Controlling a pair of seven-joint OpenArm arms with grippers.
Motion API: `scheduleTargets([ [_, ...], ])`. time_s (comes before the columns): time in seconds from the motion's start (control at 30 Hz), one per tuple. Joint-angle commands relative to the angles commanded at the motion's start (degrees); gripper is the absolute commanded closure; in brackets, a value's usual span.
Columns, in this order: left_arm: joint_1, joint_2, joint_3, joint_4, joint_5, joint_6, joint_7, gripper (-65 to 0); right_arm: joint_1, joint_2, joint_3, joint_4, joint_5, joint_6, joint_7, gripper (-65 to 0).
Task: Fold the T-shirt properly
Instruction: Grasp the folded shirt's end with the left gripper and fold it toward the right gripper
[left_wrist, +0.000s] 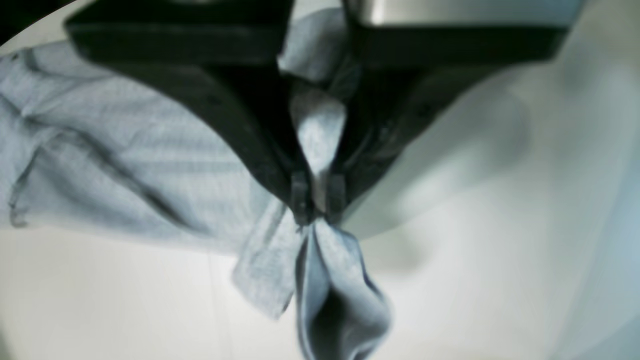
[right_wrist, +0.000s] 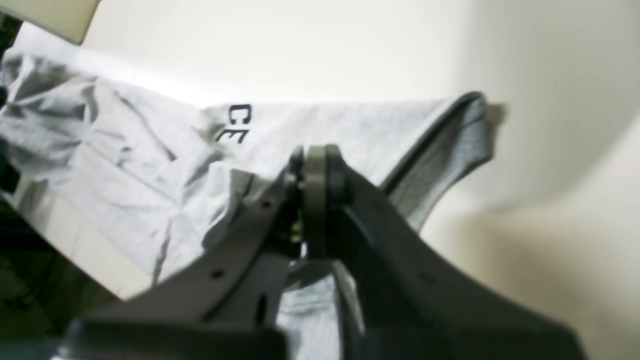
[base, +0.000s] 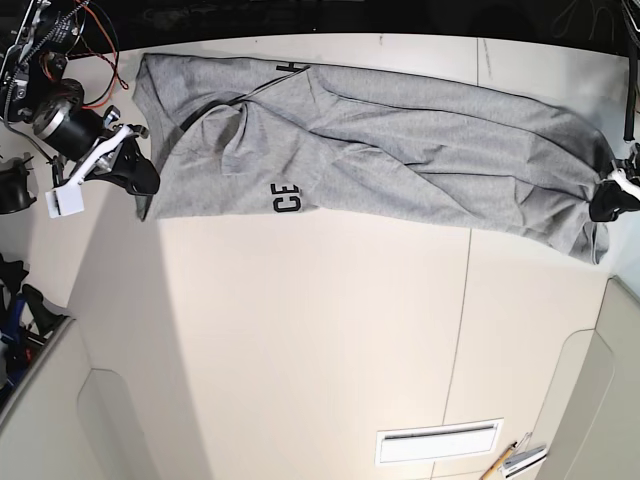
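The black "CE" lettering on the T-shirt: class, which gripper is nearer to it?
Right. The right gripper is above the T-shirt a short way from the lettering; the left gripper pinches the far end.

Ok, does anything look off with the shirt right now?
Yes. The T-shirt is held at one end by the left gripper, and it is bunched and creased, not flat, with only part of the lettering peeking out of a fold.

White table (base: 300, 340), pencil (base: 497, 464) near edge
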Motion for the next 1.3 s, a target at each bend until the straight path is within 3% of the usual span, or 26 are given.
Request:
scheduleTargets([
  [0.2,4.07,7.32,10.1,15.06,1.95,0.0,-0.33,0.0,0.0,-0.02,0.83,0.0,-0.02,0.02,0.24,0.0],
  [0.4,3.72,11.82,23.34,16.48,12.35,0.0,-6.71,0.0,0.0,0.0,0.83,0.0,-0.85,0.0,0.2,0.0],
  [0.53,0.72,15.06,29.86,16.22,17.79,1.48,-7.37,0.0,0.17,-0.02,0.83,0.0,-0.85,0.0,0.2,0.0],
  [0.8,-0.07,15.43,37.66,13.44,19.06,1.74,-8.48,0.0,0.17,0.0,1.16,0.0,-0.85,-0.15,-0.26,0.0],
  [0.83,-0.07,15.43,38.05,12.63,19.06,1.74,-9.27,-2.6,0.17,-0.02,1.55,0.0,-0.85,-0.15,-0.26,0.0],
  [0.87,-0.07,15.43,38.29,11.96,18.93,1.74,-9.88,-12.3,0.17,-0.02,2.19,0.0,-0.83,-0.17,-0.26,0.0],
  [0.9,-0.04,15.43,38.4,11.47,18.91,1.76,-10.54,-23.0,0.2,-0.02,3.1,0.0,-0.83,-0.17,-0.24,-3.7],
  [0.93,-0.07,15.43,38.4,11.15,18.58,1.89,-10.82,-32.1,0.33,-0.02,4.35,0.0,-0.83,-0.17,-0.26,-13.2],
  [0.97,-0.09,15.43,38.4,11.02,17.77,1.89,-11.13,-36.9,0.44,0.0,5.86,0.0,-0.85,-0.2,-0.26,-22.3],
  [1.07,-0.07,15.45,38.4,11.02,13.49,1.85,-11.13,-37.5,0.42,0.98,9.2,-0.07,-0.42,-0.76,-1.2,-39.3],
  [1.2,-0.07,17.0,38.4,11.02,9.86,1.17,-10.21,-37.5,-1.9,3.72,8.87,-1.44,0.35,-1.44,-1.6,-41.4],
  [1.3,-0.09,19.3,38.4,11.02,9.81,1.17,-10.21,-37.4,-3.96,3.93,8.79,-4.26,3.15,-1.36,-2.47,-41.4],
])
